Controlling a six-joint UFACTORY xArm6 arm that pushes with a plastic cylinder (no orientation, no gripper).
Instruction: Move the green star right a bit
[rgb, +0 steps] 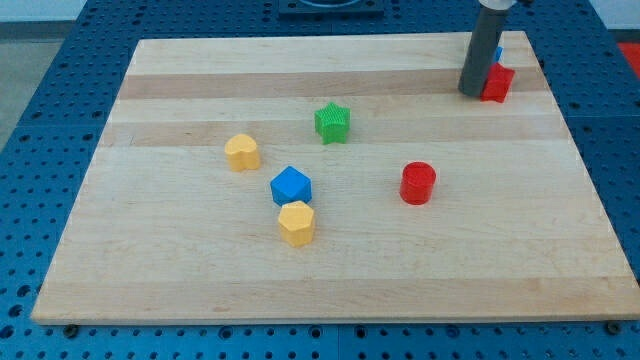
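Note:
The green star (332, 122) lies on the wooden board (200, 280), a little above the middle. My tip (472, 93) stands far to the star's right near the view's top right corner. It is right beside a red block (498, 83), on that block's left; a blue block (498, 54) shows partly behind the rod. The tip is well apart from the green star.
A yellow heart-like block (241, 152) lies left of the star. A blue block (291, 185) and a yellow hexagon-like block (297, 222) sit close together below the star. A red cylinder (418, 183) stands to the lower right of the star.

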